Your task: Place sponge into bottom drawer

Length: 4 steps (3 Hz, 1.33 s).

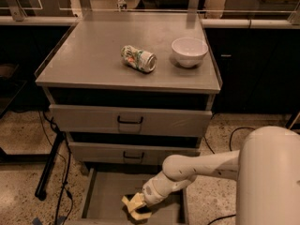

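Observation:
The bottom drawer (105, 198) is pulled open below the two upper drawers, its grey floor showing. My gripper (138, 206) reaches down into it from the right on the white arm. It is closed around the pale yellow sponge (132, 204), which sits low over the drawer floor near the front middle. Whether the sponge touches the floor cannot be told.
A crushed printed can (138, 58) and a white bowl (189, 51) sit on the grey cabinet top. The two upper drawers (130, 121) with black handles are closed. A black stand leg and cables (51, 165) lie on the floor to the left.

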{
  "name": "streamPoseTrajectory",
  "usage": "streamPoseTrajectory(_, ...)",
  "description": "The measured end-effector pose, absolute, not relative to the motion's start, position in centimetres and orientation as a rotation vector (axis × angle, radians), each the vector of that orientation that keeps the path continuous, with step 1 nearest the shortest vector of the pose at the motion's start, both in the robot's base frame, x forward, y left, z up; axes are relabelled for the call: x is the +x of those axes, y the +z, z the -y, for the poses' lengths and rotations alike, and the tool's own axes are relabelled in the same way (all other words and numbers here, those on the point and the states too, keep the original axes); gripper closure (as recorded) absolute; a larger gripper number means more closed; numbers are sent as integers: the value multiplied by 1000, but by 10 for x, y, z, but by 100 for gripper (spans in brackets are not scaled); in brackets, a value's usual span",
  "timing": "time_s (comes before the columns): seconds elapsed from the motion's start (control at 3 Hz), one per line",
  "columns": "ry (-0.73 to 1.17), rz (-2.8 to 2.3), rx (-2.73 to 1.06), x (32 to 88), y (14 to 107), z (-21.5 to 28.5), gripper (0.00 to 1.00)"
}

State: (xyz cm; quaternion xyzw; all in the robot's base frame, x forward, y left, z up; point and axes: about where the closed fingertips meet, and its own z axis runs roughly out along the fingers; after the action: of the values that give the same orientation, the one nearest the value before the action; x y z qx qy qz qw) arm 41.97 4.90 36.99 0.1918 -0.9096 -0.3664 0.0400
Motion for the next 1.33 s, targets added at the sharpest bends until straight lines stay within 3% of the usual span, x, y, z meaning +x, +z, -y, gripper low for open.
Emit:
streamPoseTrajectory(0.67, -1220, 2844, 554, 451, 323, -87, 100)
streamPoseTrajectory(1.33, -1216, 2916, 445, 458, 305, -82, 100)
